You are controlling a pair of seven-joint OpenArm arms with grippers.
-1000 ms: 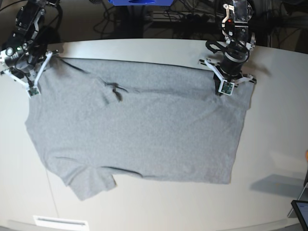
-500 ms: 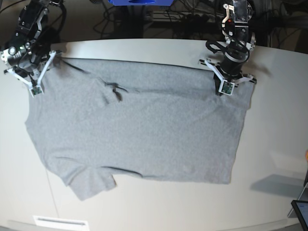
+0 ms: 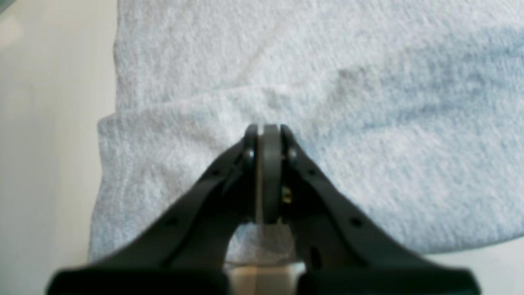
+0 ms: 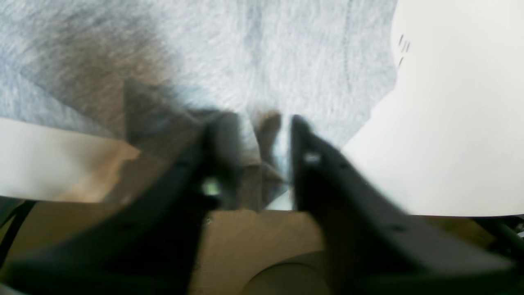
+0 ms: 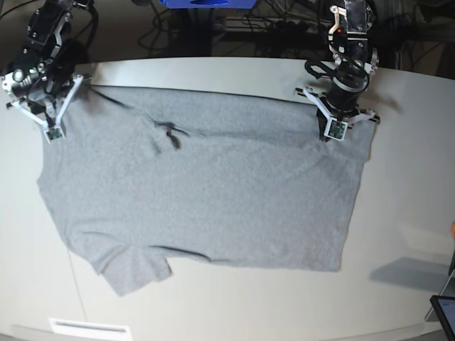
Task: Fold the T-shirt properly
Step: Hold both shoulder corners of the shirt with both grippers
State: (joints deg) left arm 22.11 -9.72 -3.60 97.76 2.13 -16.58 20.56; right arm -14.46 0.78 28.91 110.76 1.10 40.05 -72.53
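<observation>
Right hand [image 4: 249,151] has crept up toward the T-shirt's [image 5: 206,185] far left corner since a second ago, jaws narrowing around cloth, grip not confirmed. Left hand [image 3: 264,131] unchanged, clamped on the far right hem. Shirt lies flat, plain side up, on the surface [image 5: 405,213]. Both corners nearly secured for first fold. No readable writing.

No readable text, label, brand, number or sign is showing anywhere: the T-shirt [image 5: 206,185] is lying plain grey side up with no lettering visible, and the faint dark marks on the table [image 4: 458,123] are too small to read.
</observation>
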